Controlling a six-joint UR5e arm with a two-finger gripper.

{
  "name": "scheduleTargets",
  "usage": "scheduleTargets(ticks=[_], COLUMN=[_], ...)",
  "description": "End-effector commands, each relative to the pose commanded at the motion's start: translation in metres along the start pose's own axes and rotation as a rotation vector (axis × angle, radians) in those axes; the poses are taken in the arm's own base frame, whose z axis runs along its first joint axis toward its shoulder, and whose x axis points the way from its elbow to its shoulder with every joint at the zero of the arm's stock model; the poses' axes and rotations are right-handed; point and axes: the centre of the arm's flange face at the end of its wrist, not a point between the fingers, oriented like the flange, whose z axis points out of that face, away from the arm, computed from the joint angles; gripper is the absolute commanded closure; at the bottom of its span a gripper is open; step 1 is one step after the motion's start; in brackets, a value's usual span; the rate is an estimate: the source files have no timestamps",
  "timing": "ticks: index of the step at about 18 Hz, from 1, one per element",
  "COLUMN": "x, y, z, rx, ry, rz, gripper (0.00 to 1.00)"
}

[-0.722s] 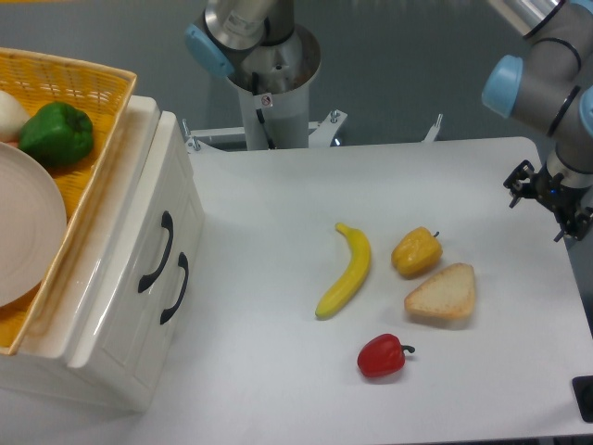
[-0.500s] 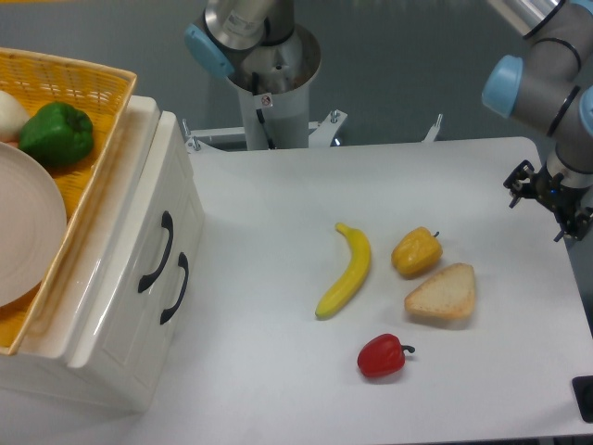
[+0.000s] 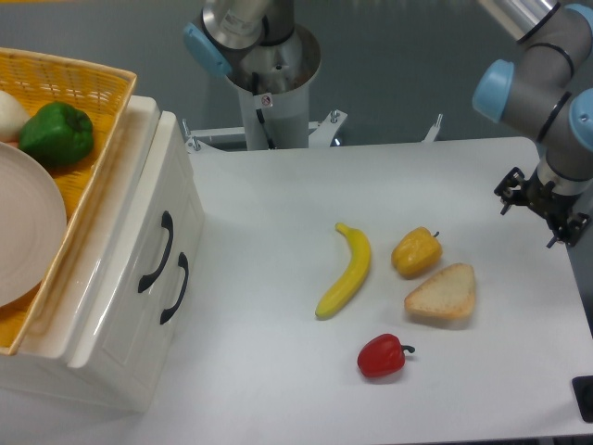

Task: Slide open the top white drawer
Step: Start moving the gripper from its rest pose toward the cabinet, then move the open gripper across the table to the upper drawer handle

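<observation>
The white cabinet (image 3: 111, 362) stands at the left of the table. The top white drawer (image 3: 130, 278) is the front panel nearest the cabinet's top rim, and its black curved handle (image 3: 157, 251) faces the table. The drawer front sits flush with the panel around it. The lower drawer's handle (image 3: 175, 288) is just beside it. My gripper (image 3: 540, 206) hangs at the table's far right edge, far from the cabinet. It points down, with its black fingers (image 3: 509, 190) spread apart and nothing between them.
A yellow wicker basket (image 3: 88, 139) sits on the cabinet holding a green pepper (image 3: 57, 133) and a white plate (image 3: 28, 236). A banana (image 3: 346, 271), a yellow pepper (image 3: 415, 252), a bread slice (image 3: 443, 294) and a red pepper (image 3: 382, 356) lie mid-table. The robot base (image 3: 271, 83) stands at the back.
My arm and gripper have shifted slightly left and toward the front. The drawers and table objects have not moved.
</observation>
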Motion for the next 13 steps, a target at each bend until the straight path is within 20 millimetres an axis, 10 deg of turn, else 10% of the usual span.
scheduleTargets(ticks=[13], x=[0.028], y=[-0.007], z=[-0.033], rx=[0.009], ry=[-0.04], rz=[-0.231], gripper=[0.0])
